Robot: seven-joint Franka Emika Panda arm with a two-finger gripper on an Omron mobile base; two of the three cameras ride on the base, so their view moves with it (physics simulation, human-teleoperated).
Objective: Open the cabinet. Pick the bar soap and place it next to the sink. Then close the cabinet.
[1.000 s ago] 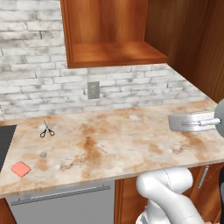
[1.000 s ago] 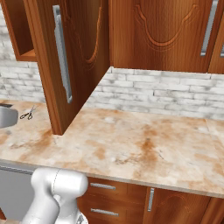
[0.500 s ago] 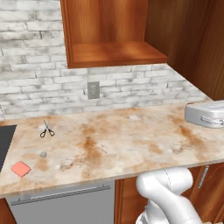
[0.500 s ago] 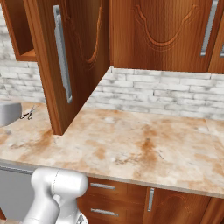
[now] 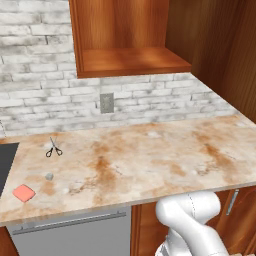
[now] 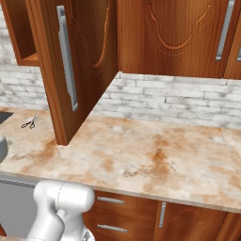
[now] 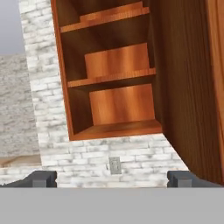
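Fingers [image 7: 113, 178] spread wide, nothing between them; both dark tips sit low in the hand view, pointed up at the reddish-brown wooden wall cabinet [image 7: 113, 74]. Cabinet open: shelves bare in the hand view, bottom shelf [image 5: 132, 60] bare in the left base view too. Its door with carved curved panel and long vertical silver bar handle [image 6: 67, 63] swung out toward the near side, standing edge-on over the marbled beige-and-rust surface [image 5: 150, 160].

Small flat salmon-pink bar soap [image 5: 23, 193] lies flat on the surface near the front left edge, just beside the dark grey rectangular sink [image 5: 6, 162], which shows at the far left edge of the left base view. Tiny grey lump [image 5: 49, 176] sits near the soap, a bit farther back. Small black-handled scissors [image 5: 53, 148] farther back still, apart from both. Grey wall outlet [image 5: 106, 102] on the white brick backsplash under the cabinet.

Progress, judged: opening done, soap looks placed next to the sink. Left: close the cabinet door. Fingers seem aimed at the cabinet for that, not yet touching the door.
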